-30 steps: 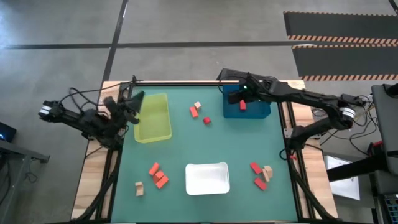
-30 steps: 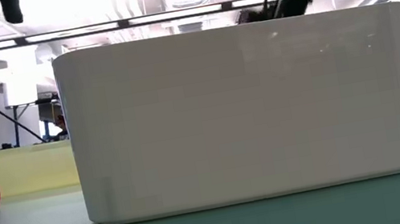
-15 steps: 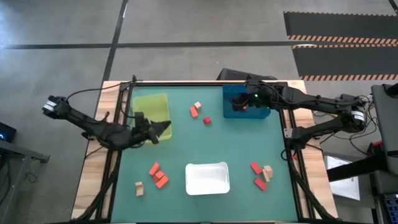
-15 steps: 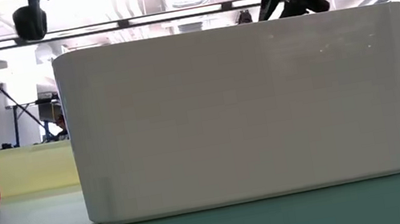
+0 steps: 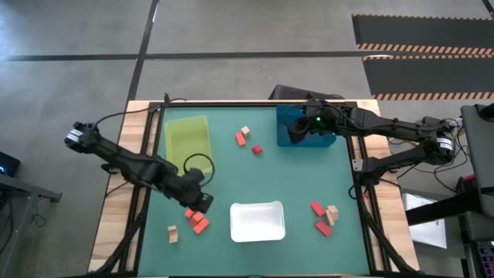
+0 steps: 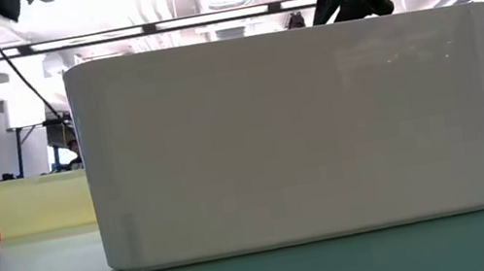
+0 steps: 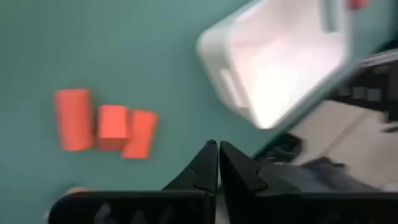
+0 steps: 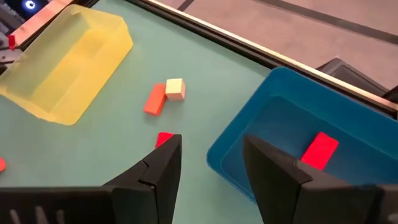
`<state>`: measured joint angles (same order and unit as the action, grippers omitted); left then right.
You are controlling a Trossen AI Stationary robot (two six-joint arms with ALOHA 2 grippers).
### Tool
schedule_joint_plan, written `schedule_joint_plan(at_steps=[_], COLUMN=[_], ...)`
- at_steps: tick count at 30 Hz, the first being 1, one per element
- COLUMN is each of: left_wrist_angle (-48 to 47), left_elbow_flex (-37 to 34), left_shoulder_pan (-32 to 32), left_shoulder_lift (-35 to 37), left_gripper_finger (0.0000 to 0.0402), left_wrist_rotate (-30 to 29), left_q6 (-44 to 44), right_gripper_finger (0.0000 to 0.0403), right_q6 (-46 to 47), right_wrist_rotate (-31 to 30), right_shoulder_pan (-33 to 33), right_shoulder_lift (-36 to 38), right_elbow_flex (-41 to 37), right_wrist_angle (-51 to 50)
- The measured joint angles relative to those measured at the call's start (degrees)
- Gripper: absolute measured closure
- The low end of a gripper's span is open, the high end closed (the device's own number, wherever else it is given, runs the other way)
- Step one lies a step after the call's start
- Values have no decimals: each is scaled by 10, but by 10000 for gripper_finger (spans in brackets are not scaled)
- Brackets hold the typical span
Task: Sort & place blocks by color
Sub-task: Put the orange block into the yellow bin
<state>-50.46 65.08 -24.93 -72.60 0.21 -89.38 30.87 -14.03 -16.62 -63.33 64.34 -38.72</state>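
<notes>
Orange-red blocks [image 5: 197,219] lying low on the left of the high view, just under the left gripper [image 5: 202,201], pinched shut on nothing. Right gripper [image 5: 297,133] up top, over the near edge of the blue tray [image 5: 328,139], fingers apart and empty. One red block [image 8: 320,150] inside that tray. More blocks [image 5: 325,217] low right, beside the white tray [image 5: 257,222].

Blocks [image 5: 197,217] — scattered, one in blue tray [image 5: 324,140]
</notes>
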Motion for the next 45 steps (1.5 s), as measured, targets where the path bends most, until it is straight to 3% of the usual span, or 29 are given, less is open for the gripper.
schedule_joint_plan(at_steps=[14, 26, 30, 45], left_wrist_angle=[-11, 47, 55, 65], left_elbow_flex=[-102, -191, -200, -205], left_shoulder_pan=[1, 1, 0, 0], left_shoulder_lift=[-70, -73, -73, -104], left_gripper_finger=[394, 239, 208, 204], left_wrist_rotate=[23, 25, 25, -14], left_q6=[2, 12, 19, 49], right_gripper_finger=[243, 243, 243, 243], right_q6=[-20, -20, -20, -13], right_wrist_rotate=[10, 10, 10, 10], right_shoulder_pan=[14, 21, 21, 21], right_shoulder_lift=[-1, -1, -1, -1], right_elbow_flex=[0, -1, -1, -1], right_wrist_angle=[0, 0, 0, 0])
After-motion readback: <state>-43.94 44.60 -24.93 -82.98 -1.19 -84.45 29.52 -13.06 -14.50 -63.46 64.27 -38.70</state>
